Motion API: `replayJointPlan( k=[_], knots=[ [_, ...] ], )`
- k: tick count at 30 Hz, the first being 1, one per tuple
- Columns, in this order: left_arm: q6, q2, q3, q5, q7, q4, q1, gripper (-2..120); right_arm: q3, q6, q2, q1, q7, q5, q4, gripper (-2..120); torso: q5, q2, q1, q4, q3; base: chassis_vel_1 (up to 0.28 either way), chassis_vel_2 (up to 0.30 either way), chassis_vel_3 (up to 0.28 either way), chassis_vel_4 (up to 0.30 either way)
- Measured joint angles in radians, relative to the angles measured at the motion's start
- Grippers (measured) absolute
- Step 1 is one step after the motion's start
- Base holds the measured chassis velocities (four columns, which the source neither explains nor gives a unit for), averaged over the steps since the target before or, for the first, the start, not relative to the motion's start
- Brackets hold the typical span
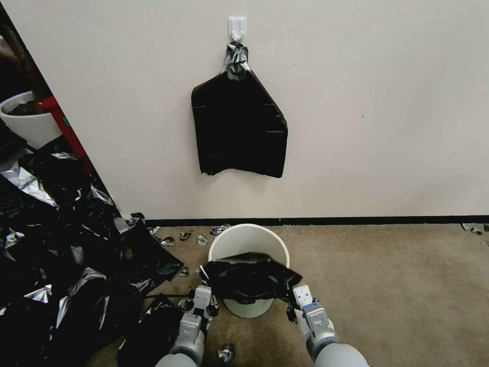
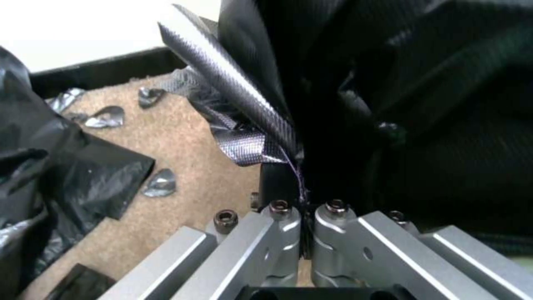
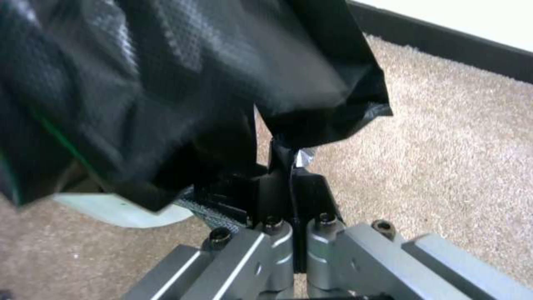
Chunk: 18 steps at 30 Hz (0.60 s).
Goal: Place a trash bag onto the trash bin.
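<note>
A: Head view first, operator. You see the trash bin [image 1: 248, 244] standing on the carpet [image 1: 397, 275] near the wall [image 1: 356, 127], and it is upright. The trash bag [image 1: 249, 279] is stretched across the near part of its rim and hangs over the near side.

B: And your two tools?

A: The left tool [image 1: 202, 294] holds the left edge of the trash bag, and the right tool [image 1: 300, 295] holds the right edge. They are at about the same height, one on each side of the bin.

B: Are the fingers closed?

A: In the left wrist view the left tool [image 2: 302, 196] has its fingers pressed together with film pinched between them. In the right wrist view the right tool [image 3: 290, 183] is the same: narrow, clamped on a fold of the trash bag [image 3: 166, 83], with a part of the bin [image 3: 122, 210] under the film.

B: What else is around?

A: A flat black bundle [image 1: 239, 125] hangs on a white hook [image 1: 237, 28] on the wall, above the bin. On your left lies a big heap of black film [image 1: 61, 244], with small scraps [image 1: 184, 236] on the carpet near the baseboard.
</note>
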Motion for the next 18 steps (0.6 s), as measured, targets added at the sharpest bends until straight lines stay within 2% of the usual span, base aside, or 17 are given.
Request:
replayJointPlan(
  k=[7, 10, 11, 13, 14, 17, 18],
  knots=[
    [0.01, -0.017, -0.002, -0.016, 0.003, 0.006, -0.008, 0, 0.021, 0.018, 0.019, -0.003, -0.006, -0.011, -0.019, 0, -0.0001, 0.0, 0.0, 0.0001, 0.0, 0.0, 0.0, 0.0, 0.0],
    [0.038, 0.007, -0.01, -0.028, 0.003, -0.033, 0.023, 0, 0.03, 0.022, 0.003, -0.037, 0.004, 0.004, 0.024, 14, 0.0, 0.0, 0.0, 0.0, 0.0, 0.0, 0.0, 0.0, 0.0],
    [0.038, 0.007, -0.01, -0.028, 0.003, -0.033, 0.023, 0, 0.03, 0.022, 0.003, -0.037, 0.004, 0.004, 0.024, 14, 0.0, 0.0, 0.0, 0.0, 0.0, 0.0, 0.0, 0.0, 0.0],
    [0.046, 0.029, -0.023, -0.032, 0.005, -0.065, 0.05, 10, 0.032, 0.022, -0.018, -0.064, 0.025, 0.031, 0.075, 25, -0.0001, 0.0, 0.0, 0.0, 0.0, 0.0, 0.0, 0.0, 0.0],
    [0.046, 0.029, -0.023, -0.032, 0.005, -0.065, 0.05, 10, 0.032, 0.022, -0.018, -0.064, 0.025, 0.031, 0.075, 25, -0.0001, 0.0, 0.0, 0.0, 0.0, 0.0, 0.0, 0.0, 0.0],
    [0.05, 0.085, -0.051, -0.04, 0.009, -0.134, 0.098, 27, 0.038, 0.02, -0.061, -0.123, 0.066, 0.08, 0.185, 39, -0.0001, 0.0, 0.0, 0.0001, 0.0, 0.0, 0.0, 0.0, 0.0],
    [0.05, 0.085, -0.051, -0.04, 0.009, -0.134, 0.098, 27, 0.038, 0.02, -0.061, -0.123, 0.066, 0.08, 0.185, 39, -0.0001, 0.0, 0.0, 0.0001, 0.0, 0.0, 0.0, 0.0, 0.0]
  ],
)
